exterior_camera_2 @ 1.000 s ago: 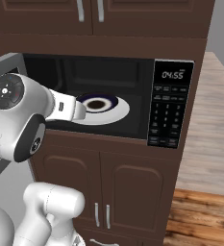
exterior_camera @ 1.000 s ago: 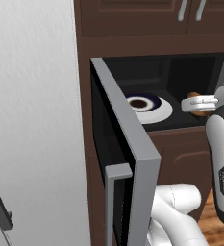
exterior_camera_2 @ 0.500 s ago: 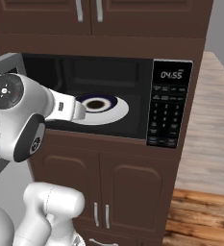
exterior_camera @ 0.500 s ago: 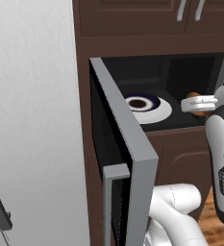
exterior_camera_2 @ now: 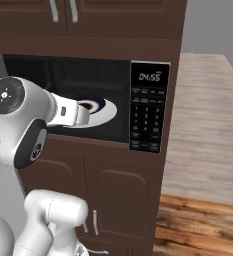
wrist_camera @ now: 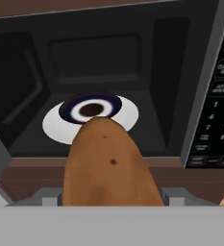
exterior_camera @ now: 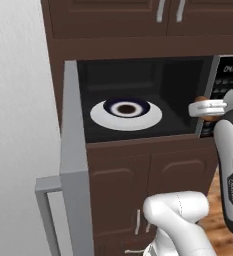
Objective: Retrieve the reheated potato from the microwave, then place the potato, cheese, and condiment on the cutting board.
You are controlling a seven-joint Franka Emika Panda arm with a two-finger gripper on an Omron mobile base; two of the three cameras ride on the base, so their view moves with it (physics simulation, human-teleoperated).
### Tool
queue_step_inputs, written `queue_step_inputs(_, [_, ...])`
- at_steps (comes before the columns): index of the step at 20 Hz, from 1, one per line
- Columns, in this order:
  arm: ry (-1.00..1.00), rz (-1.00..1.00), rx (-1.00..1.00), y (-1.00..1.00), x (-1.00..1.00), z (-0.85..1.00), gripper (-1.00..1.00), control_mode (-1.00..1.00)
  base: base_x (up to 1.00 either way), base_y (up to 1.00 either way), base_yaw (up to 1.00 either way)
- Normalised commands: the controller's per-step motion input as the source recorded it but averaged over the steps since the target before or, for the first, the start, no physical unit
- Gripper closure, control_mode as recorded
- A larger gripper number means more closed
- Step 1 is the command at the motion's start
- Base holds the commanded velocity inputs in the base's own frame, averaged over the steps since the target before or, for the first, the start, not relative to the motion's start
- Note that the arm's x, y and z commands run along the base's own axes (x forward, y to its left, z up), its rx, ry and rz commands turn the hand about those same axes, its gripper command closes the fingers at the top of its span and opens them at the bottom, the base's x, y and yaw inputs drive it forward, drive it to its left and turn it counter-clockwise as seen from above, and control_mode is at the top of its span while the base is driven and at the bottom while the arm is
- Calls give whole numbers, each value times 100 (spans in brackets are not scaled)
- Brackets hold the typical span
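the microwave [exterior_camera: 138, 105] stands with its door [exterior_camera: 75, 165] swung wide at 9 o'clock, a white turntable [exterior_camera: 126, 115] with a dark bowl [wrist_camera: 90, 109] inside. at 3 o'clock, outside the opening, the hand [exterior_camera: 206, 108] grips the potato [wrist_camera: 111, 166].

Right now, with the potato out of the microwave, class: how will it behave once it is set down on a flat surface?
The potato looks like a smooth, rounded oval, so it may well roll. It seems firm, keeping its shape in the hand. Its skin looks dull rather than glossy, so it is probably not slippery.
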Motion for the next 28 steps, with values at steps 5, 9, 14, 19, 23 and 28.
queue_step_inputs(5, [0, 0, 0, 0, 0, 0, 100, 100, -1, -42, 40])
queue_step_inputs(9, [0, 0, 0, 0, 0, 0, 100, 100, -9, -28, 74])
queue_step_inputs(14, [0, 0, 0, 0, 0, 0, 100, 100, -15, -28, 78])
queue_step_inputs(19, [0, 0, 0, 0, 0, 0, 100, 100, -29, -30, 73])
queue_step_inputs(23, [0, 0, 0, 0, 0, 0, 100, 100, -39, -29, 63])
queue_step_inputs(28, [0, 0, 0, 0, 0, 0, 100, 100, -59, -40, 34])
